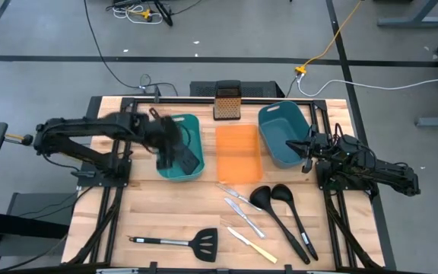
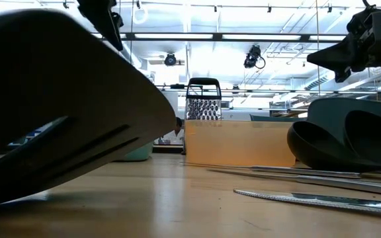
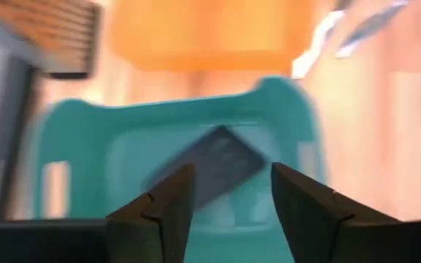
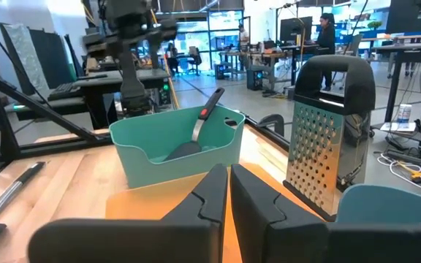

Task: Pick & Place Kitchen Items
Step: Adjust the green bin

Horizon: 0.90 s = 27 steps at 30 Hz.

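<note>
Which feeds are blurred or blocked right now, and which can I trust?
Left wrist view: motion-smeared; the teal bin and a dark spatula blade read. High view: left gripper smeared, the rest of the table crisp. Low view: a close, out-of-focus spatula blocks the picture's left half; ceiling lights glare. Right wrist view: sharp, box grater clear.

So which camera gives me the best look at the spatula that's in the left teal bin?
The high view: it shows the spatula lying in the left teal bin, under the left end effector. The left wrist view shows only its blurred blade, the right wrist view its handle leaning on the rim. The low view hides it.
</note>
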Tool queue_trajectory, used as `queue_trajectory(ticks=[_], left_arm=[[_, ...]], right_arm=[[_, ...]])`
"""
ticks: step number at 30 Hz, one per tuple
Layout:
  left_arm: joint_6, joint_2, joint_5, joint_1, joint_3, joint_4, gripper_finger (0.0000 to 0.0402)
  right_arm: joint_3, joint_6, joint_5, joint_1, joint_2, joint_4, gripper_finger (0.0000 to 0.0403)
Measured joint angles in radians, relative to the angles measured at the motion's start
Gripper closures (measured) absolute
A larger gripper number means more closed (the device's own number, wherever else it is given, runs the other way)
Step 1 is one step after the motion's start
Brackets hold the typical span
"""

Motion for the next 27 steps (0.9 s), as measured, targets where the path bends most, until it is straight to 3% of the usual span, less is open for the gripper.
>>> queue_trajectory(ticks=[4, 10, 16, 22, 27], left_arm=[[-0.119, 0.035, 0.054, -0.119, 0.0, 0.002, 0.0172], [-0.253, 0.141, -0.041, -0.247, 0.0, -0.054, 0.0133], [-0.327, 0.235, -0.072, -0.27, -0.001, -0.119, 0.0131], [-0.336, 0.295, -0.01, -0.269, -0.004, -0.21, 0.0133], [-0.315, 0.296, 0.021, -0.257, -0.079, -0.115, 0.0136]], right_arm=[[0.0, 0.0, -0.003, 0.0, 0.0, 0.002, 0.0375], [0.0, 0.0, -0.043, 0.0, 0.0, 0.004, 0.0375], [0.0, 0.001, -0.05, 0.0, 0.0, 0.004, 0.0375], [0.0, 0.002, -0.051, 0.0, 0.0, 0.001, 0.0375], [0.0, 0.002, -0.051, 0.0, 0.0, 0.001, 0.0375]])
